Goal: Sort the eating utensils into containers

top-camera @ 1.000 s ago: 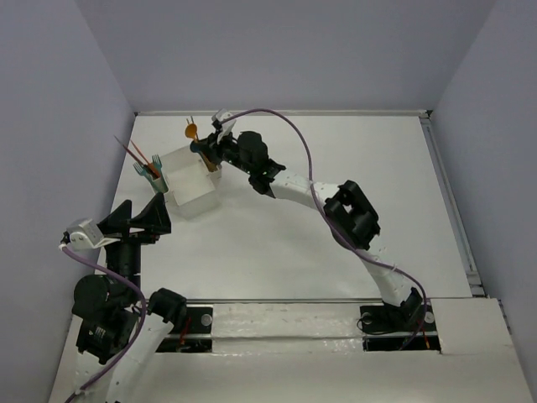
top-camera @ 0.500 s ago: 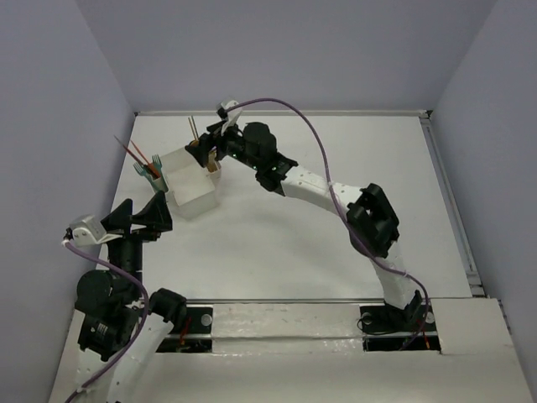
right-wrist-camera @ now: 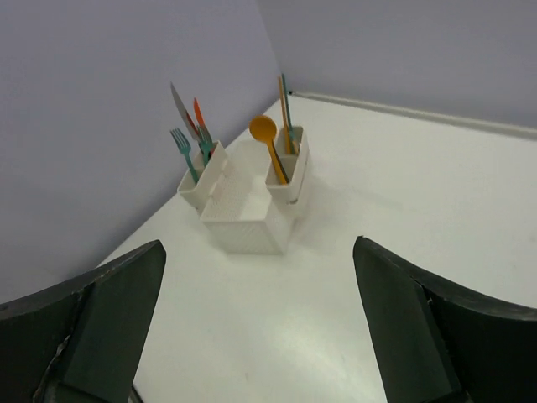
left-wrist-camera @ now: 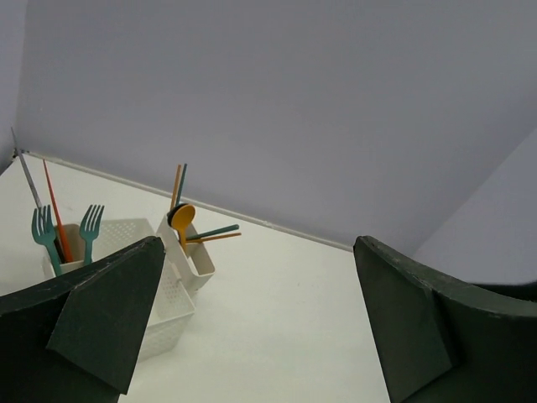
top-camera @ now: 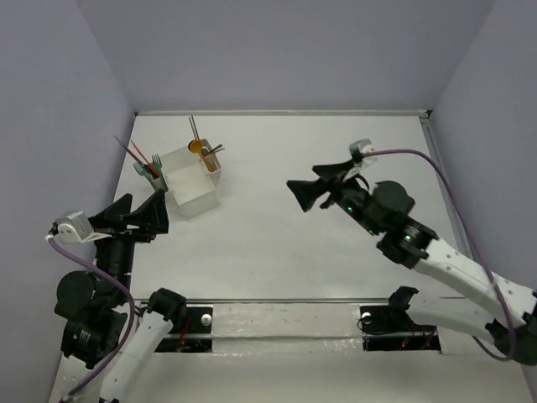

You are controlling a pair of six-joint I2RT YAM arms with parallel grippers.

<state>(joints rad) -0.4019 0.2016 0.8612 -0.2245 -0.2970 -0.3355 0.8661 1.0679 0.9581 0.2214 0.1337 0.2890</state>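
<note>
The left gripper (top-camera: 140, 211) hung open and empty near the container (top-camera: 195, 196). Its end compartments held the forks (left-wrist-camera: 91, 222) and the orange spoon (left-wrist-camera: 182, 215). Well apart, the right gripper (top-camera: 305, 179) gaped empty too. Sorting looked finished to me; next, only parking the arms.

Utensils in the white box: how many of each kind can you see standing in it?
Teal forks: 2
Spoons, one orange, one dark: 2
Knife-like blades, one grey, one red: 2
Thin sticks, orange and teal: 4
Total: 10 in view
</note>
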